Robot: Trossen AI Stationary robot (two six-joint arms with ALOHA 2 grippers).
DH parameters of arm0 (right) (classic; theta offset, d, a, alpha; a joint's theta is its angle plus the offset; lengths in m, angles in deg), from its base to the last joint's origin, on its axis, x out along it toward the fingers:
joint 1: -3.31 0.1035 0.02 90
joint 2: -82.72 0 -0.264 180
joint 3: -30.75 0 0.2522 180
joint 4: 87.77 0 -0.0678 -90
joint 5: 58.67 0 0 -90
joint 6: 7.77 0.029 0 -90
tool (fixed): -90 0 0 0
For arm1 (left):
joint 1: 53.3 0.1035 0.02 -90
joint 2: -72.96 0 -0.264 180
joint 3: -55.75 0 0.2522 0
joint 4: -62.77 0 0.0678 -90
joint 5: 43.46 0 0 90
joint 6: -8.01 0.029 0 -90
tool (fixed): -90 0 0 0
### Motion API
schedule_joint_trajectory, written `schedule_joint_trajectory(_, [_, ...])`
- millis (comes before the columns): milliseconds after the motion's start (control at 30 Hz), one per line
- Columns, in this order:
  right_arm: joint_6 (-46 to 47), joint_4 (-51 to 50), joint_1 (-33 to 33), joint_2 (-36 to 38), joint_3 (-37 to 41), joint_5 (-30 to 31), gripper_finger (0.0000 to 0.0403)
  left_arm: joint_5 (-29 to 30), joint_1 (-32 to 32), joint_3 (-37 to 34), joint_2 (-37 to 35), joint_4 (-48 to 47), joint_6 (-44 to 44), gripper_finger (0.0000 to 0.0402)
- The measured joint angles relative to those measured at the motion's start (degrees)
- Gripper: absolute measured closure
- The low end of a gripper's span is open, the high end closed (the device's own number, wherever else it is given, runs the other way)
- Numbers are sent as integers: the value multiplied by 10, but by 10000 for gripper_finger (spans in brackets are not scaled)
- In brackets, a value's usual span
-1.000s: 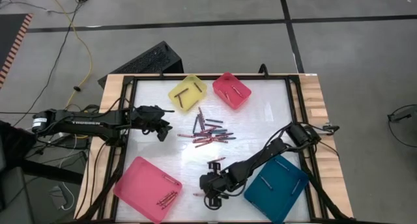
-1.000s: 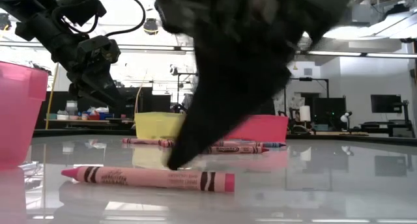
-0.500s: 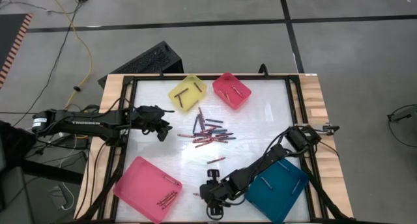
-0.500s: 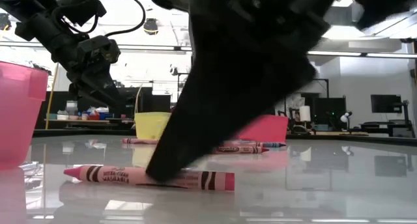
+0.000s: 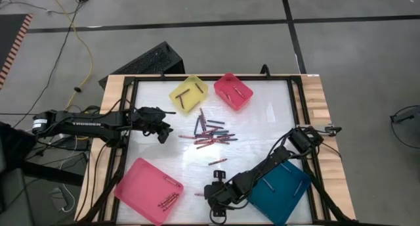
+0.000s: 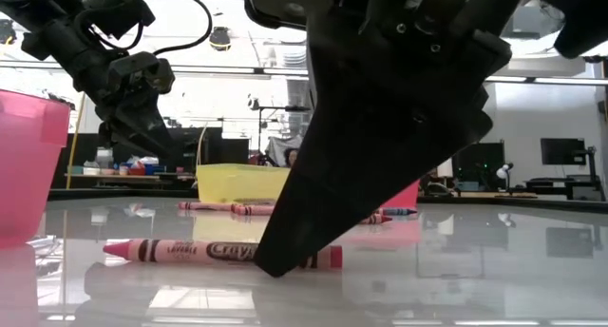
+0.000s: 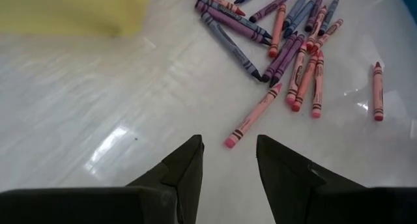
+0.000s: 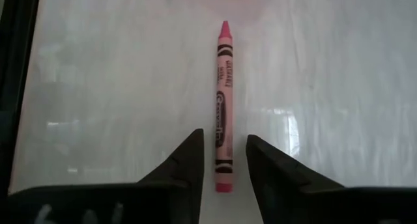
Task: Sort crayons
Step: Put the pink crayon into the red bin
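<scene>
A pink crayon lies flat on the white table near its front edge; it also shows in the high view and the low view. My right gripper is open and low over the table. Its two fingers stand on either side of the crayon's blunt end with a gap on each side, and they lie along the crayon. A pile of red, pink and dark crayons lies mid-table. My left gripper hangs open just left of that pile, above the table.
A yellow tray and a small red tray stand at the far side. A large pink tray is at the near left and a teal tray at the near right. One loose crayon lies alone mid-table.
My right gripper has moved toward the table's near edge and come down at the lone pink crayon, its fingers now on either side of the crayon's end. The crayon has rolled a little where it lies. A loose crayon still lies mid-table.
</scene>
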Motion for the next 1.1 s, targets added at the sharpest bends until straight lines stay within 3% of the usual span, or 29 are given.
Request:
schedule_joint_trajectory(233, [1,-20,-9,1,0,0,317,0,0,0,0,-2,0,269])
schedule_joint_trajectory(733, [93,-60,-48,1,-7,-4,378,0,0,0,0,-5,2,269])
schedule_joint_trajectory(1100, [55,-86,-88,-2,-48,8,399,5,0,0,0,-5,7,269])
